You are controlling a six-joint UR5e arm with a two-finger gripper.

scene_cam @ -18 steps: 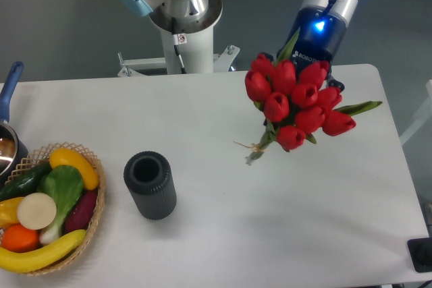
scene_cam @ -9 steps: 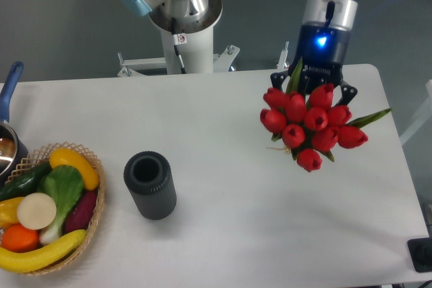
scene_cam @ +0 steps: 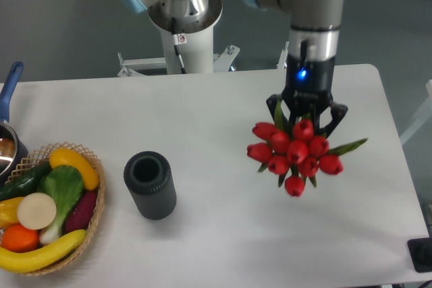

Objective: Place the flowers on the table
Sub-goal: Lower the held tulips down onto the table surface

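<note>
The flowers [scene_cam: 294, 155], a bunch of red tulips with green leaves, are seen from above in the right half of the table [scene_cam: 223, 234], nearer the right edge than the left and roughly midway between the far and near edges. The blooms are clustered tightly and face the camera, with one long green leaf sticking out toward the right edge. The stems are hidden beneath the blooms, so whether the bunch touches the tabletop cannot be told. The gripper [scene_cam: 307, 114] is positioned just behind the blooms on the far side, pointing downward, with its dark fingers [scene_cam: 273, 105] spread on either side of the green leaves; the bunch appears to be held there, though the contact itself is covered by the flowers. A blue light is shown on the wrist above it. A dark grey ribbed cylindrical vase [scene_cam: 150, 185] is stood upright, well apart from the bunch, left of the table's centre. A wicker basket [scene_cam: 95, 208] of fruit and vegetables is placed at the near left corner, and a blue-handled pot [scene_cam: 8, 126] is partly seen at the left edge.
</note>
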